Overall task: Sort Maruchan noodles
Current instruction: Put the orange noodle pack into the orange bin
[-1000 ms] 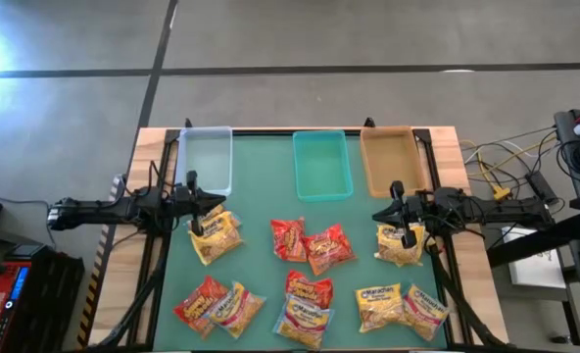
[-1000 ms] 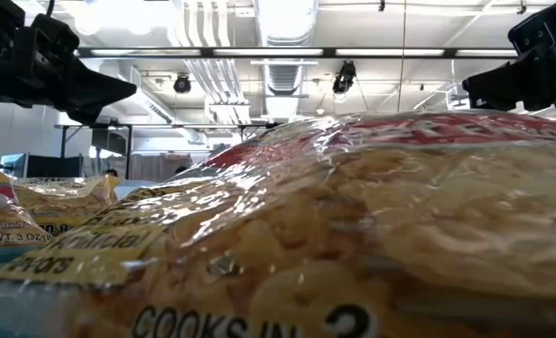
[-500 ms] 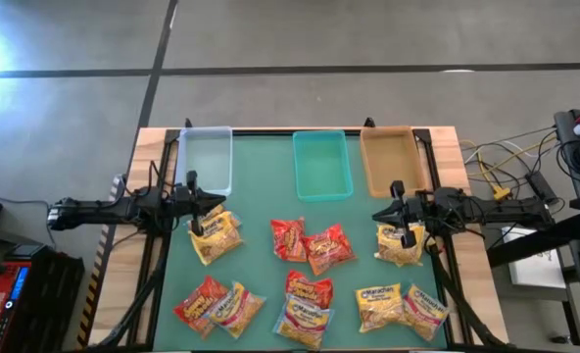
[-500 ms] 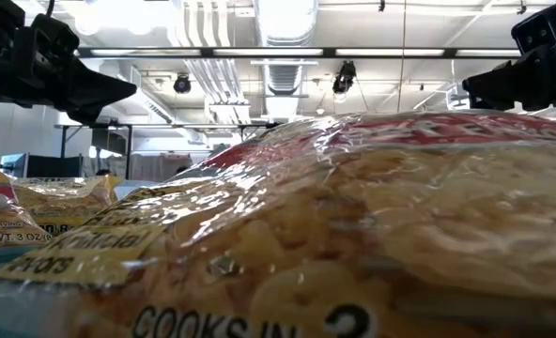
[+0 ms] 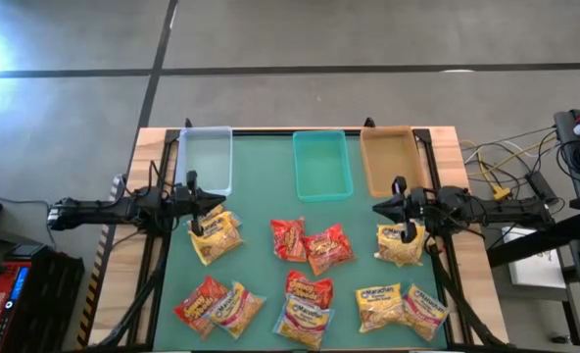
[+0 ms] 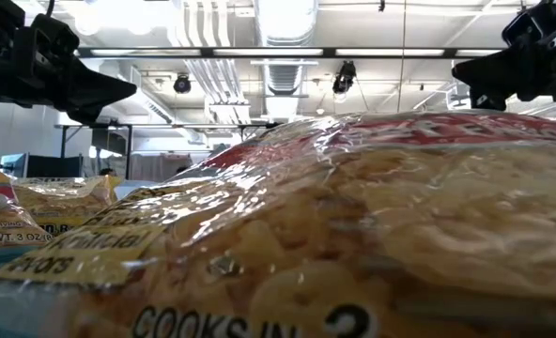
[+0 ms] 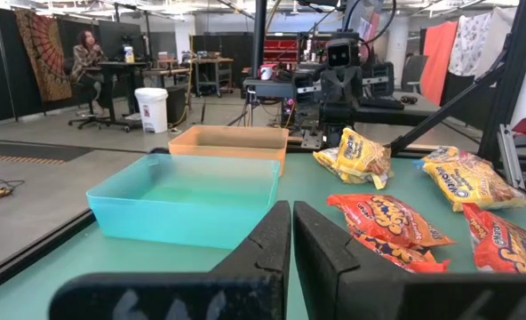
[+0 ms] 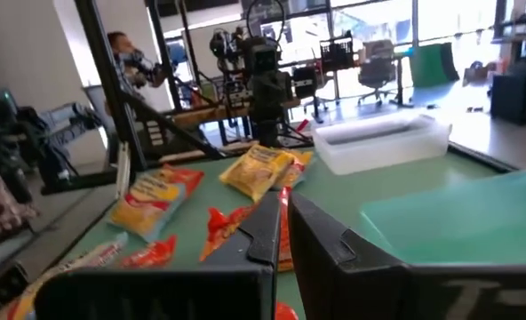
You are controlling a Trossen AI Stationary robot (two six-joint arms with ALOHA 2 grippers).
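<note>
Bins (image 5: pixel 321 164): three. Noodle packets (image 5: pixel 313 247): about eleven, loose on table (image 5: pixel 261 186).

Green-topped table (image 5: pixel 261 211) with wood edges: clear bin (image 5: pixel 205 160), teal bin (image 5: pixel 321 164) and tan bin (image 5: pixel 389 162) in a row along the far side, noodle packets (image 5: pixel 311 245) scattered flat across the near half, several overlapping in pairs.
</note>
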